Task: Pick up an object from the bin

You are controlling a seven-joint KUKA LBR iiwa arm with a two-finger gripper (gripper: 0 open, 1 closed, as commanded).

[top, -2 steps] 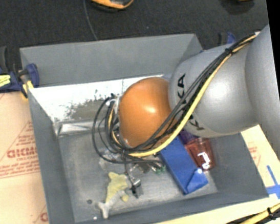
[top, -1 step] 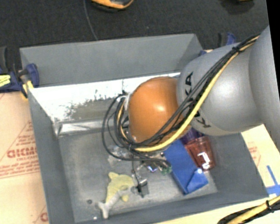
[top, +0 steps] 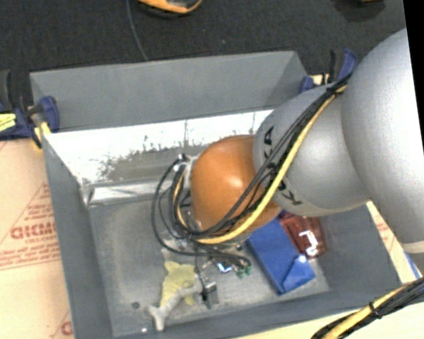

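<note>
My gripper (top: pixel 207 287) reaches down near the front of the bin, left of the middle, mostly hidden under the arm's orange cover. Its dark tip stands right beside a pale yellow, floppy toy-like thing (top: pixel 175 287), touching or almost touching that thing's right edge. A grey stem (top: pixel 159 315) sticks out from the pale thing toward the front left. Just right of the gripper lies a small green piece (top: pixel 244 271).
A blue flat block (top: pixel 281 258) lies at the front right, with a dark red packet (top: pixel 308 239) with white marking next to it. The arm, its orange cover and the cables hide the bin's middle and right side.
</note>
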